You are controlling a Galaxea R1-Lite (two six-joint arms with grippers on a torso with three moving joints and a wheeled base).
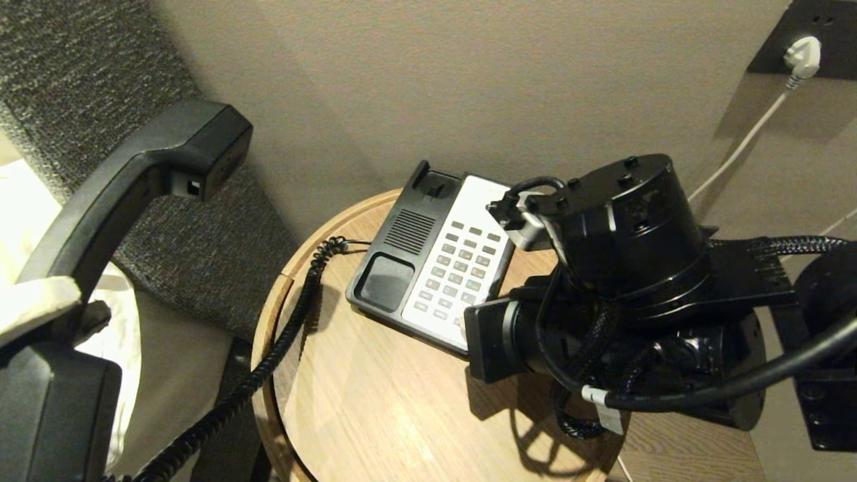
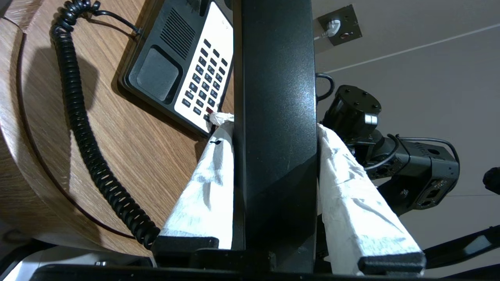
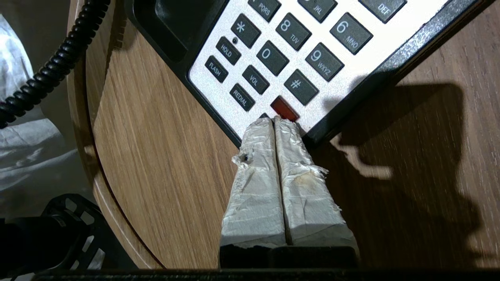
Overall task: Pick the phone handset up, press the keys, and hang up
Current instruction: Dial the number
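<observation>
1. The phone handset is off its cradle, lifted clear of the round wooden tabletop beyond its left edge, and tilted with one blocky end up.
2. The left gripper holds it: the tape-wrapped jaws clamp the straight middle bar from both sides, pads flat against the plastic.
3. The coiled cord runs from the phone base across the left edge of the tabletop and down toward the held handset, hanging with slack and not stretched.
4. The right gripper has its jaws pressed together into one blunt tip. The tip sits at the near edge of the keypad, just beside the red key; whether it touches a key I cannot tell.
5. The base lies toward the back of the tabletop, near the wall, with the empty cradle on its left side.
6. Handling, as I judge it: the handset is rigid, light, smooth plastic that could slip in a loose grip. The middle bar is the right place to hold it, because the load balances there and both ends stay free to seat in the cradle.
7. The cord's springy pull could twist the handset when hanging up. The light base may slide under a hard key press.
</observation>
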